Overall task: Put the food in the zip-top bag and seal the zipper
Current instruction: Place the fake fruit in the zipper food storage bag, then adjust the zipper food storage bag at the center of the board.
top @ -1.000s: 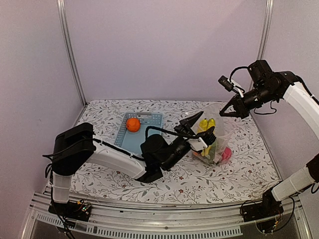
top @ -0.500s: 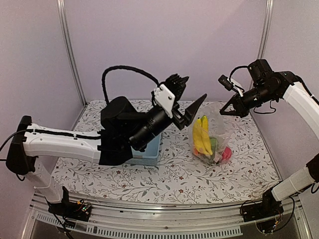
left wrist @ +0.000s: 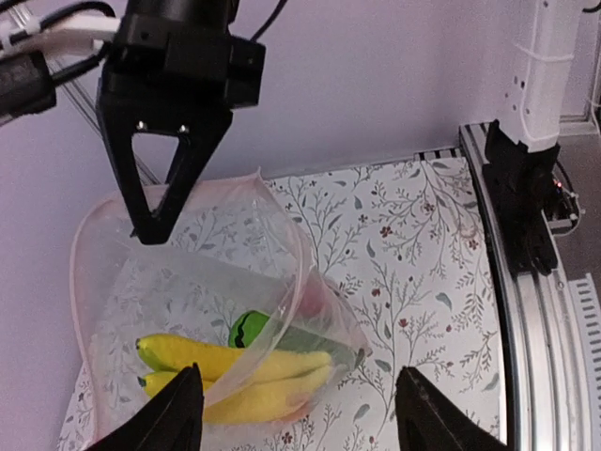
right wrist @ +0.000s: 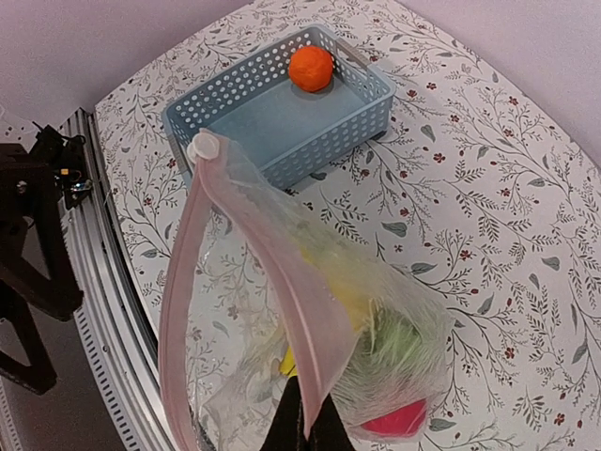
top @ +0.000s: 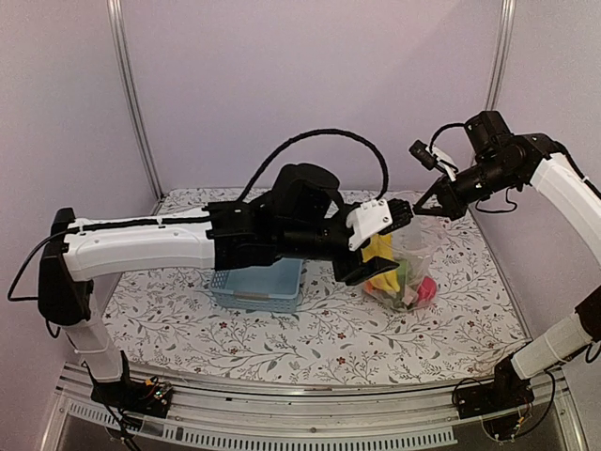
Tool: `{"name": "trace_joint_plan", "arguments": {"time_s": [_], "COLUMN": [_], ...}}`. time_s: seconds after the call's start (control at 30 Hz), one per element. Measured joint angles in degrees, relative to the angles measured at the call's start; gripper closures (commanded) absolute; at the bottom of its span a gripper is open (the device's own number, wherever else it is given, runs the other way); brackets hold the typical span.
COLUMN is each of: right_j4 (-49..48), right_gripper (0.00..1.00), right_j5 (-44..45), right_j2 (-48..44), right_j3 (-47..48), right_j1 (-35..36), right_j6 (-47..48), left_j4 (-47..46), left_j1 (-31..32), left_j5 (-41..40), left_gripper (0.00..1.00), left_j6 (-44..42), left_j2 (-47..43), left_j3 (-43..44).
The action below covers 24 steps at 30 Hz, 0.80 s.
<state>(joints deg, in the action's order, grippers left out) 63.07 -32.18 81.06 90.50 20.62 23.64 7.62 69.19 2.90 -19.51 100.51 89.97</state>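
Note:
The clear zip-top bag (top: 410,266) stands on the floral cloth with its mouth open. My right gripper (top: 430,205) is shut on the bag's top edge and holds it up; in the right wrist view (right wrist: 305,427) the pinkish zipper strip (right wrist: 185,272) loops away from it. Inside the bag lie yellow bananas (left wrist: 239,371), a green piece (left wrist: 248,328) and a red piece (right wrist: 396,419). My left gripper (left wrist: 305,418) is open and empty just above the bag's mouth; it also shows in the top view (top: 380,246). An orange fruit (right wrist: 311,68) sits in the blue basket (right wrist: 349,120).
The light-blue basket (top: 258,285) stands left of the bag, partly under my left arm. A white round tab (right wrist: 201,147) sits at the far end of the zipper strip. Purple walls close in the back and sides. The metal rail (left wrist: 535,310) runs along the near edge.
My left arm rose from low beside the bag, swung high, and now reaches over the bag's mouth. The bananas now lie in the bag. The right gripper has kept its hold.

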Motion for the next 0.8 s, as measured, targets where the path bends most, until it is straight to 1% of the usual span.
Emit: {"name": "trace_joint_plan", "arguments": {"time_s": [0.1, 0.27, 0.5, 0.63, 0.77, 0.8], "right_j4": [-0.1, 0.0, 0.4, 0.4, 0.5, 0.6], "right_gripper": [1.0, 1.0, 1.0, 1.0, 1.0, 1.0], "right_j5": [-0.7, -1.9, -2.7, -2.9, -3.1, -3.1], "right_j2": [-0.2, -0.8, -2.1, -2.3, -2.3, -2.3], "right_j3": [-0.9, -2.5, -3.3, -3.5, -3.6, -3.6], "right_j1": [0.0, 0.5, 1.0, 1.1, 1.1, 1.2], "right_j6": [0.4, 1.0, 1.7, 1.8, 1.8, 1.9], "left_j4": [6.2, 9.5, 9.3, 9.6, 11.7, 12.4], "left_j1": [-1.0, -1.2, -1.2, -1.2, -0.9, -0.8], "left_j5": [0.6, -0.2, -2.1, -2.3, -4.2, -4.9], "left_gripper": [0.27, 0.28, 0.37, 0.45, 0.54, 0.58], "left_j6": [-1.6, -3.6, -6.7, -9.0, -11.6, -12.5], "left_j2": [3.2, 5.9, 6.5, 8.6, 12.2, 13.2], "left_j3": [1.9, 3.3, 5.4, 8.0, 11.4, 12.1]}}
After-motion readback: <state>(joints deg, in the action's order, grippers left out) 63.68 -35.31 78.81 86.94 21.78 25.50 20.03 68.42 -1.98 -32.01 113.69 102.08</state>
